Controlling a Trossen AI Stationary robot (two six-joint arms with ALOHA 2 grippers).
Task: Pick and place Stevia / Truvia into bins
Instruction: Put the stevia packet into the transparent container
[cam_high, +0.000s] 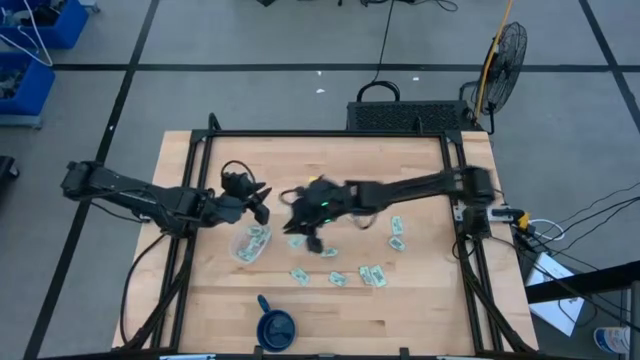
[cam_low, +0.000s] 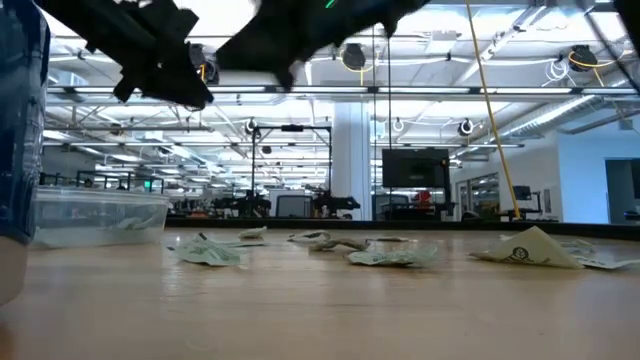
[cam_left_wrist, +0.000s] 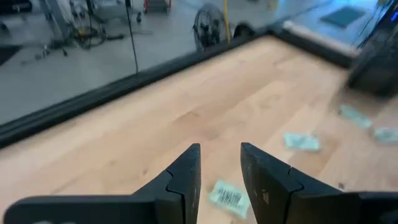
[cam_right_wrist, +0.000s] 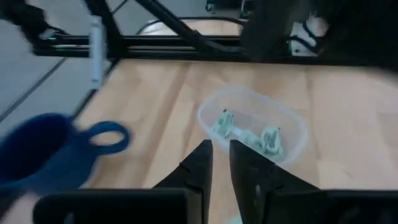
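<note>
Overhead view: both arms met over the middle of the wooden table (cam_high: 420, 300). The left gripper (cam_high: 262, 203) hung just beyond the clear tub (cam_high: 250, 243); the right gripper (cam_high: 305, 238) hung just beside the tub, among the loose sachets (cam_high: 372, 275), which lay scattered from the tub toward the table's right half. A blue cup (cam_high: 275, 327) stood near the front edge.

Table-level view: showed what the overhead one could not, that both arms were raised clear of the surface, and that the sachets (cam_low: 392, 257) lay flat or slightly crumpled, with the tub (cam_low: 95, 218) at the far left.

Left wrist view: the fingers (cam_left_wrist: 186, 177) stood slightly parted with nothing between them, above a barcoded sachet (cam_left_wrist: 229, 198) lying on the wood.

Right wrist view: a closer view into the tub (cam_right_wrist: 252, 127), where several sachets (cam_right_wrist: 249, 138) rested; the fingers (cam_right_wrist: 199, 165) stood narrowly apart and empty, with the cup (cam_right_wrist: 50, 152) to one side.
</note>
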